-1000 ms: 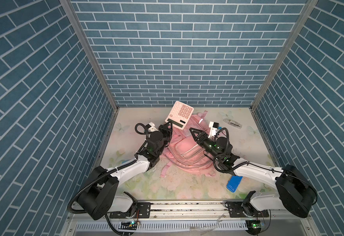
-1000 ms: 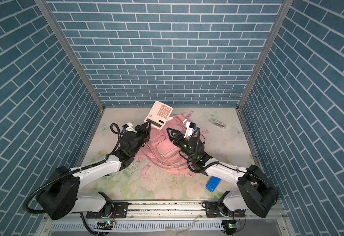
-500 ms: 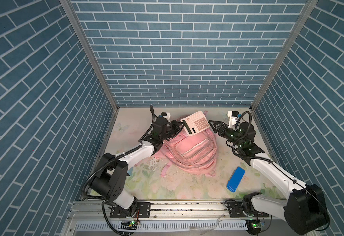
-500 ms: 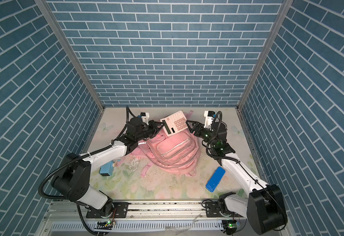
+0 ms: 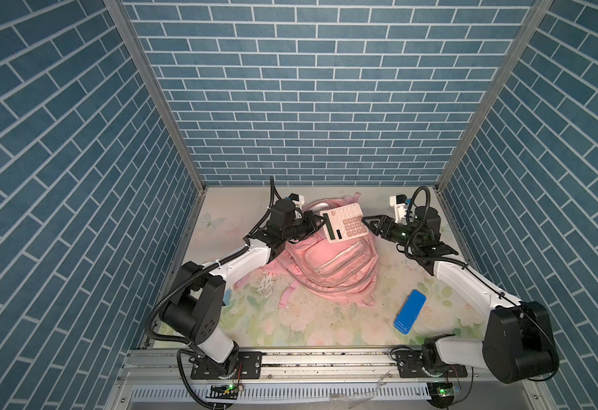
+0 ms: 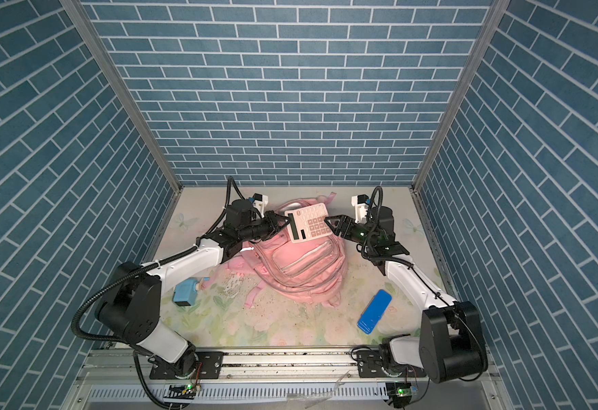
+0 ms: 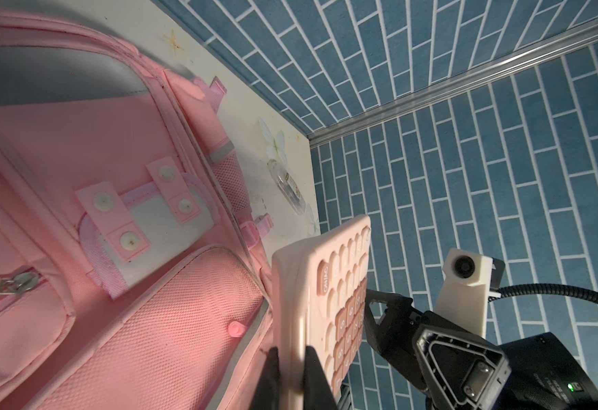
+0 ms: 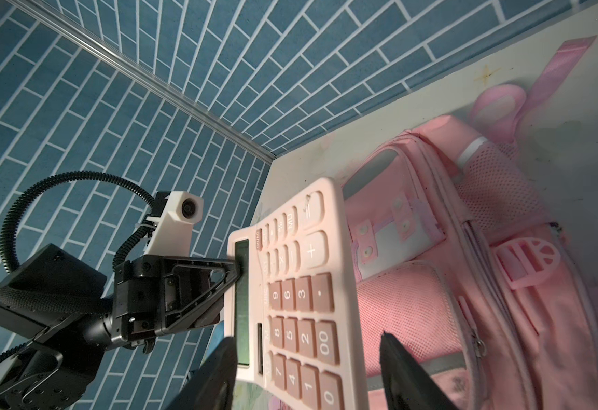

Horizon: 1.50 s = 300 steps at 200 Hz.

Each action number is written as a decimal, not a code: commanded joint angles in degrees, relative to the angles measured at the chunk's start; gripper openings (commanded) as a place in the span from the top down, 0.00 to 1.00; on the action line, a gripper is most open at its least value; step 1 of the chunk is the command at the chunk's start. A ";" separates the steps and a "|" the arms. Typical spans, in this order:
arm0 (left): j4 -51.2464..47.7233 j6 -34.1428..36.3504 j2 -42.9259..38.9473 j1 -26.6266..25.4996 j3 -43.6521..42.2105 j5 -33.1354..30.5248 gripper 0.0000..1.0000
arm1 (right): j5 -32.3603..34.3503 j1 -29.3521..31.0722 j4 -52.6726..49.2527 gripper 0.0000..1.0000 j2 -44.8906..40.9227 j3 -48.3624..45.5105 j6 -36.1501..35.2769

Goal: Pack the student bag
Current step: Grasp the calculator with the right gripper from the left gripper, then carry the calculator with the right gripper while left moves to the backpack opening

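table [image 5: 290, 326] floral, scuffed | I count 4 things on it | bag [image 5: 329, 266] centre-rear | blue case [image 5: 410, 316] front right, apart from bag | pale blue block [image 6: 185, 293] front left, near bag | small clear item [image 7: 288, 184] by a wall corner

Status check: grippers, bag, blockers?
Left gripper shut on pink rectangular plastic calculator, held over large pink fabric backpack. Right gripper jaws open at calculator's opposite edge. No obstruction seen.
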 commanded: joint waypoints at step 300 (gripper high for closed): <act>-21.93 26.78 -8.28 3.47 5.67 -12.76 0.34 | -6.60 -4.52 15.72 0.95 0.78 -6.95 17.70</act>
